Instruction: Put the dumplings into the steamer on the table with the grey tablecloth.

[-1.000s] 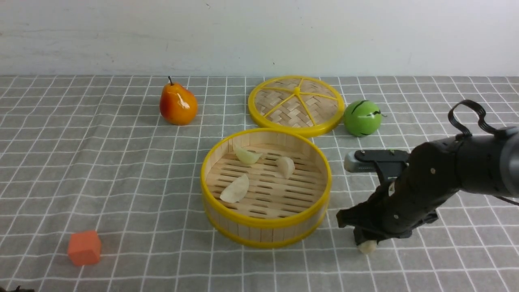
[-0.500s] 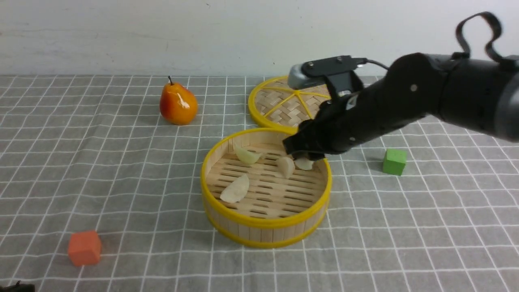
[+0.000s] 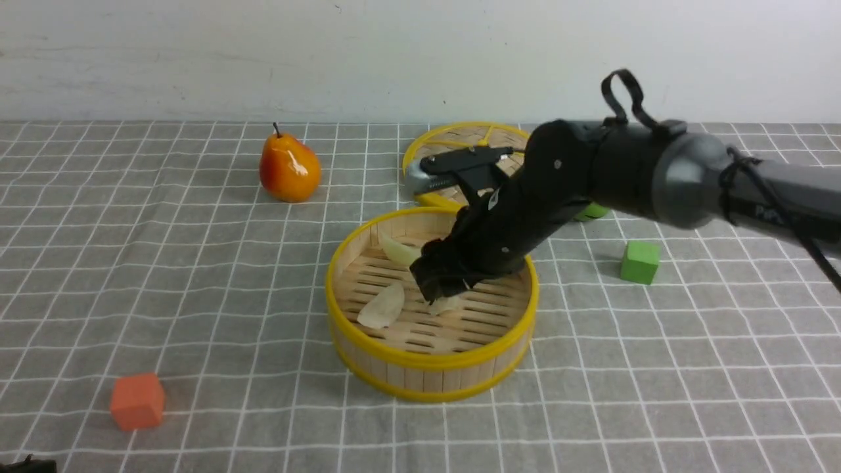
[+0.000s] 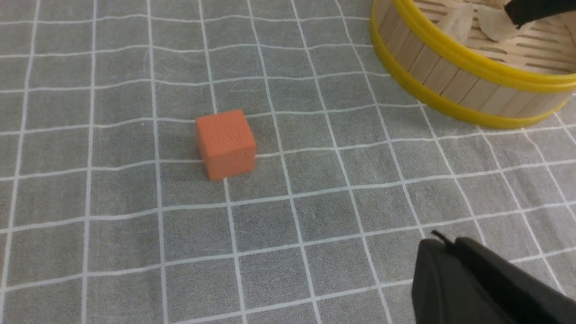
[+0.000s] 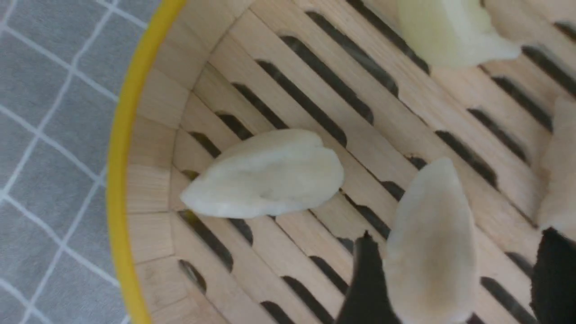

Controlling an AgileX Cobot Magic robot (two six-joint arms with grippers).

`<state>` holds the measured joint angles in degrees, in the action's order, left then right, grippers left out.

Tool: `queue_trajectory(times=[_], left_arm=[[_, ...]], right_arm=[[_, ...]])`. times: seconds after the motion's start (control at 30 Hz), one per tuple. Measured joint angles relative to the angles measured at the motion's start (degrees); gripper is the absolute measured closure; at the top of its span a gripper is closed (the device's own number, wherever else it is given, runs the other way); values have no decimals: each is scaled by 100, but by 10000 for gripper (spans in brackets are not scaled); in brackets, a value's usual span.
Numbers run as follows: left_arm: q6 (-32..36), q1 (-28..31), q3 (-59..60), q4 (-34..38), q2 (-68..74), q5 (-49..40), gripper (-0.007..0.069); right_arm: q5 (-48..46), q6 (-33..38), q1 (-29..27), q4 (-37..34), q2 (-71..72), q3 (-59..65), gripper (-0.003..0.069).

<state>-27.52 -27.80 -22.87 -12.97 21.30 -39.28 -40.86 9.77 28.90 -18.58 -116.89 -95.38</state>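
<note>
The steamer (image 3: 427, 360) stands mid-table on the grey tablecloth (image 3: 197, 263). My right gripper (image 3: 447, 289) reaches down inside it. Its jaws are open in the right wrist view (image 5: 456, 252), and a cream dumpling (image 5: 427, 243) lies on the slats between them, against one finger and apart from the other. A second dumpling (image 3: 381, 307) lies in the steamer's left half and a greenish one (image 3: 399, 251) near its back wall. A fourth dumpling (image 5: 558, 180) shows only at the edge of the right wrist view. My left gripper (image 4: 443, 243) is shut and empty, well above the cloth.
The woven lid (image 3: 460, 141) lies behind the steamer, partly hidden by my right arm. A pear (image 3: 289, 169) stands at back left and a green ball (image 3: 594, 211) peeks out behind the arm. A green cube (image 3: 639, 261) sits right of the steamer, an orange cube (image 3: 136, 401) at front left.
My right gripper carried a dumpling from the cloth right of the steamer up over the rim and down inside. Its jaws have opened around the dumpling.
</note>
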Motion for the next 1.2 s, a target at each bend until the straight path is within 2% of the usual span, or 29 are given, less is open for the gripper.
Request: queue_trajectory(times=[0.07,0.17,0.33,0.43,0.5,0.57,0.6,0.67,0.7,0.73,0.8,0.93,1.1,1.2], left_arm=[[0,0,0,0,0,-8,604],[0,0,0,0,0,-15,603],[0,0,0,0,0,-25,601],[0,0,0,0,0,-25,601],[0,0,0,0,0,-31,601],[0,0,0,0,0,-37,601],[0,0,0,0,0,-37,599],[0,0,0,0,0,-37,599],[0,0,0,0,0,-37,596],[0,0,0,0,0,-37,596],[0,0,0,0,0,-37,595],[0,0,0,0,0,-41,589],[0,0,0,-5,0,-41,586],[0,0,0,-5,0,-42,584]], right_arm=[[-445,-26,-84,66,384,-380,183],[-849,-45,-241,275,1118,-739,240],[-1391,-136,-517,921,2736,-686,460],[-1477,-149,-563,1172,3693,44,626],[-1274,-152,-563,1198,4323,823,671],[-741,-152,-563,1198,5029,1872,679],[-102,-152,-563,1203,5592,2789,679],[588,-152,-563,1261,6069,3611,679],[1237,-146,-563,1339,6459,4309,679],[1348,-146,-563,1354,6519,4426,679],[2741,-146,-563,1631,7180,5763,679],[4722,-146,-563,2151,8063,7758,678],[6384,-146,-563,2364,8774,9366,674],[6257,-146,-563,2337,9021,9643,673]])
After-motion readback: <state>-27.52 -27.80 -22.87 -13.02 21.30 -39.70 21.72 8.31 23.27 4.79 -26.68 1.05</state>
